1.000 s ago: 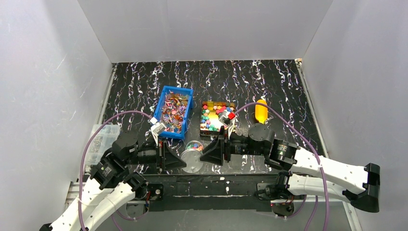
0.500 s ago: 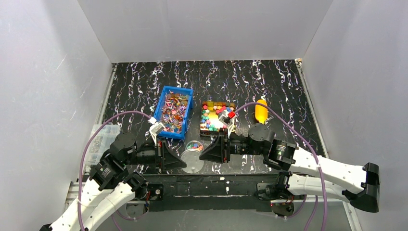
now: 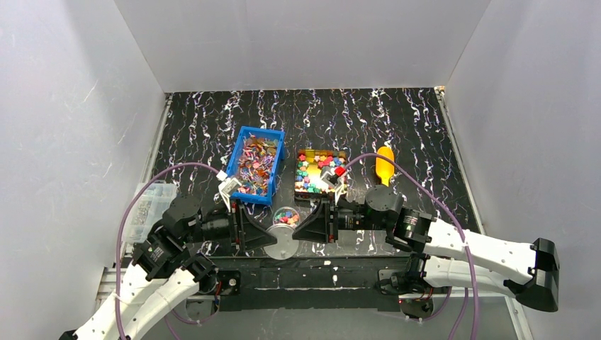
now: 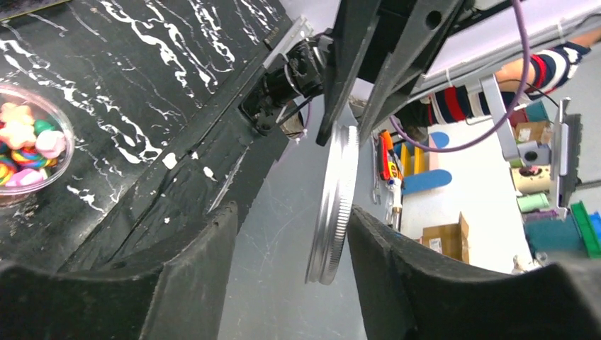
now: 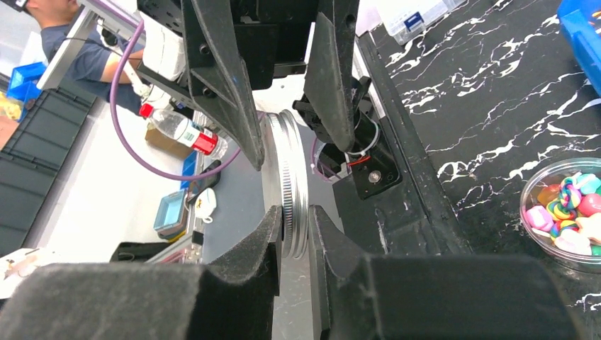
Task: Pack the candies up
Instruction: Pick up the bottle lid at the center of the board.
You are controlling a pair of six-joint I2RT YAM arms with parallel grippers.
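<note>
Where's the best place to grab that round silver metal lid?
Pinch the round silver metal lid at its ribbed edge, one finger on each flat face, coming edge-on from the right as the right gripper does: it is thin and flat.

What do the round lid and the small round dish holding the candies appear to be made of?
Lid: probably metal, perhaps aluminium, judging by its silvery satin sheen and finely ribbed rim. Dish: seemingly clear, glossy plastic, though glass cannot be ruled out; the candies show through its wall.
</note>
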